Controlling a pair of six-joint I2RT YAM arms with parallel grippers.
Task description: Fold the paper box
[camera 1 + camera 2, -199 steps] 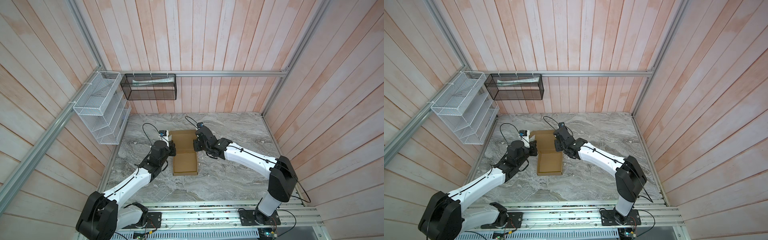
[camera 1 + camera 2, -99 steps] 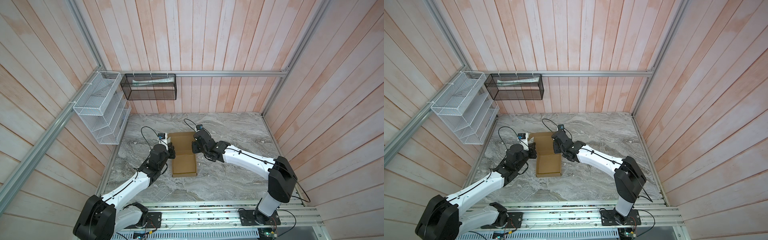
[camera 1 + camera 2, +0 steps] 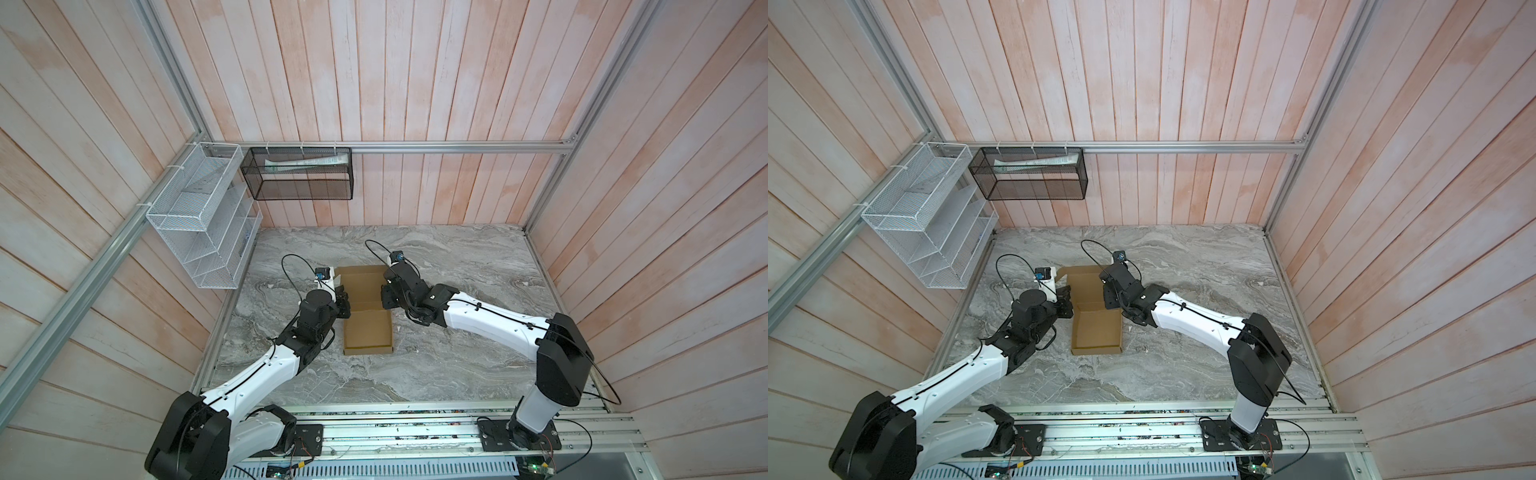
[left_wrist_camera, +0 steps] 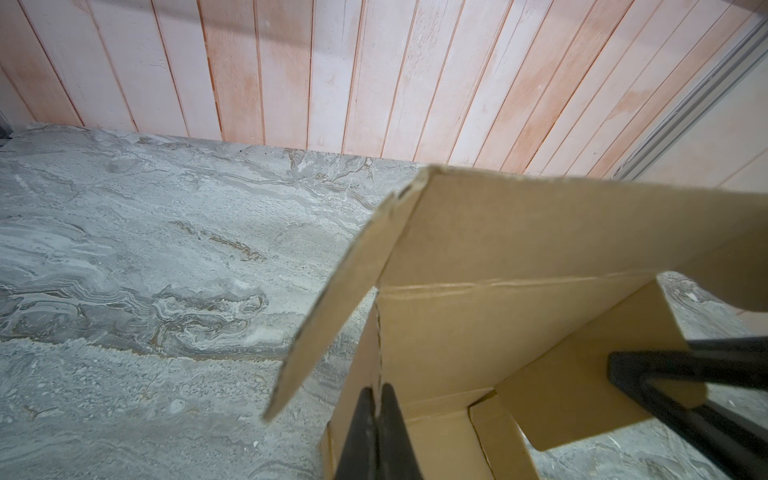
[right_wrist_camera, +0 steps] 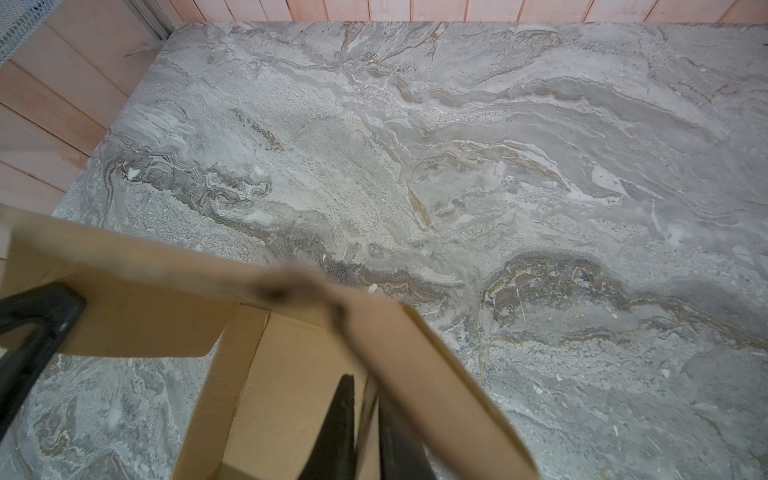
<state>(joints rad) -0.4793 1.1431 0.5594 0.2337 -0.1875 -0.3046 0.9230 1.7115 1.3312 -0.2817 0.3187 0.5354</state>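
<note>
As it lies on the grey marbled bench (image 3: 478, 257), a little left of the middle and about halfway between the back and front edges, the paper box (image 3: 368, 334) has its shallow tray toward the front edge and its lid panel lifted toward the back. The left gripper (image 4: 377, 395) is clamped onto the box's left side. The right gripper (image 5: 365, 399) straddles the right side with its fingers narrowly apart; I cannot tell whether it pinches the cardboard.

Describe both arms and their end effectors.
The left arm and right arm match: white shells on the long links, black joints and black bases bolted to a rail. A thin black cable runs along each and loops at the wrist. The left end effector and right end effector have slim, tapered black fingers.
</note>
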